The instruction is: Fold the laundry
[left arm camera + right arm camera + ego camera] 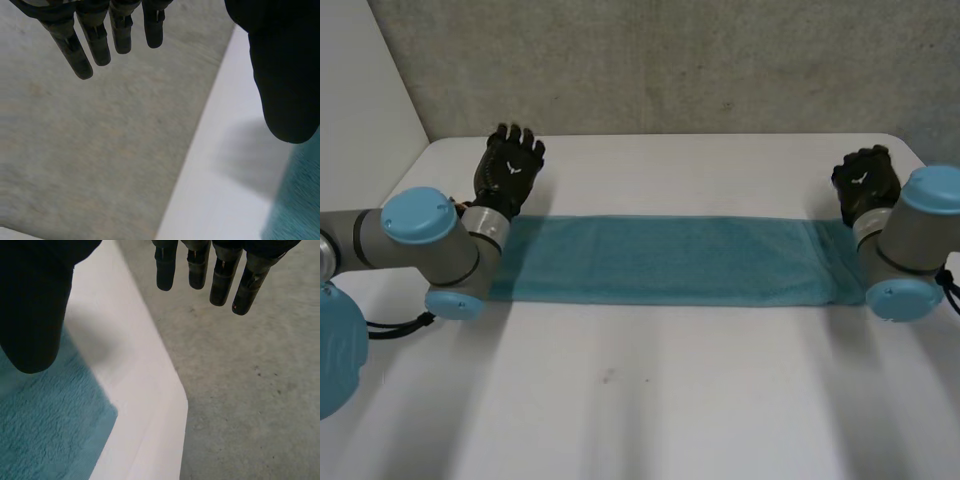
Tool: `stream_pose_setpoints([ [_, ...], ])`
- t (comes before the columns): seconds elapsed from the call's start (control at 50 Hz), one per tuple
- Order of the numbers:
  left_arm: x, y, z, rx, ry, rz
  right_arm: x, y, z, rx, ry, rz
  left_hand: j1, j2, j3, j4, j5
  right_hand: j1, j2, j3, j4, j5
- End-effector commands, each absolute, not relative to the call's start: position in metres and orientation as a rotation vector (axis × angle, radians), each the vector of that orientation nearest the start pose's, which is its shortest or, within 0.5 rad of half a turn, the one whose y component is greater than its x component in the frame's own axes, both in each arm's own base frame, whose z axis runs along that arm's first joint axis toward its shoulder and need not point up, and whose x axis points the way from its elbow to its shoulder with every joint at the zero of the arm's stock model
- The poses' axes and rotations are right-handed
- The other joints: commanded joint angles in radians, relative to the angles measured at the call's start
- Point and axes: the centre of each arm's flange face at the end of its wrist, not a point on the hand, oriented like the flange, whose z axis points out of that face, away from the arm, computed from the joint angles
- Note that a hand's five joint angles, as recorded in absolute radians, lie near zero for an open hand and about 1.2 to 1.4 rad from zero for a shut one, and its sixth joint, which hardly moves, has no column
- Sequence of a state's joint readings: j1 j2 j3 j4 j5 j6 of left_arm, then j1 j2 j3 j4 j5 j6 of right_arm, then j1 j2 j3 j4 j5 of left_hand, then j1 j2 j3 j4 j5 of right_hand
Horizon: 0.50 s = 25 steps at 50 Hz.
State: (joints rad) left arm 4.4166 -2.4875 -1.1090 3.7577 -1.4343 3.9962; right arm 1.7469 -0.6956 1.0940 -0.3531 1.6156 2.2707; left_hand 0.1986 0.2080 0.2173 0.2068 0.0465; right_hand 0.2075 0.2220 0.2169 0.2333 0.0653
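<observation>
A teal towel (665, 260) lies flat on the white table (650, 400) as a long narrow strip running from left to right. My left hand (508, 168) hovers above the table just beyond the towel's left end, fingers (80, 50) straight and spread, holding nothing. A corner of the towel (297, 200) shows below its thumb. My right hand (865, 183) is raised over the towel's right end, its fingers (220, 277) straight and empty. Teal cloth (45, 425) lies under that hand's thumb.
The table's far edge (660, 137) meets a grey concrete wall (670, 60) close behind both hands. The table's far right corner (170, 400) is beside the right hand. A wide bare stretch of table lies in front of the towel.
</observation>
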Motion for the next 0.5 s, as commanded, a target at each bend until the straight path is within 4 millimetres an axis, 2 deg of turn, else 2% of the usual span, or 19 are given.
stream_pose_setpoints([
  [0.02,-0.279,-0.405,0.165,1.082,1.401,-2.164,0.198,-0.399,0.218,0.712,-1.857,2.036,-0.023,-0.033,-0.042,-0.031,-0.046,-0.033,-0.048,-0.042,-0.059,-0.065],
  [0.1,-0.272,-0.38,0.179,1.09,1.435,-2.156,0.184,-0.386,0.231,0.721,-1.898,2.054,-0.023,-0.033,-0.042,-0.031,-0.046,-0.033,-0.048,-0.042,-0.059,-0.065],
  [0.12,-0.272,-0.38,0.179,1.09,1.436,-2.156,0.169,-0.382,0.235,0.727,-1.933,2.028,-0.023,-0.033,-0.042,-0.031,-0.046,-0.033,-0.048,-0.042,-0.059,-0.065],
  [0.14,-0.268,-0.369,0.183,1.092,1.454,-2.155,0.154,-0.378,0.236,0.734,-1.983,1.992,-0.023,-0.033,-0.042,-0.031,-0.046,-0.033,-0.048,-0.042,-0.059,-0.065],
  [0.16,-0.264,-0.359,0.189,1.086,1.472,-2.16,0.154,-0.378,0.236,0.734,-1.983,1.991,-0.023,-0.033,-0.042,-0.031,-0.046,-0.033,-0.048,-0.042,-0.059,-0.065],
  [0.18,-0.264,-0.359,0.189,1.086,1.473,-2.16,0.144,-0.374,0.235,0.745,-2.033,1.961,-0.023,-0.033,-0.042,-0.031,-0.046,-0.033,-0.048,-0.042,-0.059,-0.065],
  [0.2,-0.26,-0.347,0.193,1.077,1.503,-2.172,0.135,-0.371,0.23,0.763,-2.103,1.915,-0.023,-0.033,-0.042,-0.031,-0.046,-0.033,-0.048,-0.042,-0.059,-0.065],
  [0.22,-0.257,-0.336,0.197,1.063,1.543,-2.193,0.134,-0.37,0.23,0.763,-2.104,1.914,-0.023,-0.033,-0.042,-0.031,-0.046,-0.033,-0.048,-0.042,-0.059,-0.065],
  [0.28,-0.254,-0.325,0.199,1.041,1.592,-2.217,0.121,-0.365,0.221,0.766,-2.229,1.829,-0.023,-0.033,-0.042,-0.031,-0.046,-0.033,-0.048,-0.042,-0.059,-0.065],
  [0.32,-0.25,-0.307,0.199,1.002,1.716,-2.261,0.113,-0.364,0.217,0.748,-2.278,1.787,-0.023,-0.033,-0.042,-0.031,-0.046,0.042,0.027,0.032,0.016,0.01],
  [0.34,-0.25,-0.307,0.199,1.002,1.717,-2.262,0.104,-0.363,0.215,0.725,-2.32,1.751,-0.023,-0.033,-0.042,-0.031,-0.046,0.094,0.08,0.085,0.068,0.062],
  [0.36,-0.25,-0.297,0.199,0.986,1.795,-2.276,0.095,-0.363,0.211,0.699,-2.356,1.716,-0.023,-0.033,-0.042,-0.031,-0.046,0.138,0.124,0.129,0.113,0.106],
  [0.42,-0.249,-0.278,0.2,0.949,1.962,-2.288,0.09,-0.363,0.203,0.69,-2.395,1.69,-0.023,-0.033,-0.042,-0.031,-0.046,0.236,0.221,0.226,0.21,0.203],
  [0.44,-0.247,-0.271,0.201,0.925,2.039,-2.286,0.089,-0.364,0.193,0.705,-2.435,1.677,-0.023,-0.033,-0.042,-0.031,-0.046,0.282,0.268,0.273,0.256,0.25],
  [0.46,-0.247,-0.271,0.201,0.924,2.04,-2.286,0.091,-0.365,0.181,0.739,-2.482,1.667,-0.023,-0.033,-0.042,-0.031,-0.046,0.3,0.286,0.291,0.274,0.268],
  [0.48,-0.247,-0.265,0.201,0.899,2.115,-2.28,0.091,-0.365,0.181,0.739,-2.482,1.667,-0.023,-0.033,-0.042,-0.031,-0.046,0.3,0.286,0.291,0.274,0.268],
  [0.5,-0.247,-0.265,0.201,0.898,2.116,-2.279,0.092,-0.366,0.171,0.768,-2.525,1.666,-0.023,-0.033,-0.042,-0.031,-0.046,0.326,0.312,0.317,0.301,0.294],
])
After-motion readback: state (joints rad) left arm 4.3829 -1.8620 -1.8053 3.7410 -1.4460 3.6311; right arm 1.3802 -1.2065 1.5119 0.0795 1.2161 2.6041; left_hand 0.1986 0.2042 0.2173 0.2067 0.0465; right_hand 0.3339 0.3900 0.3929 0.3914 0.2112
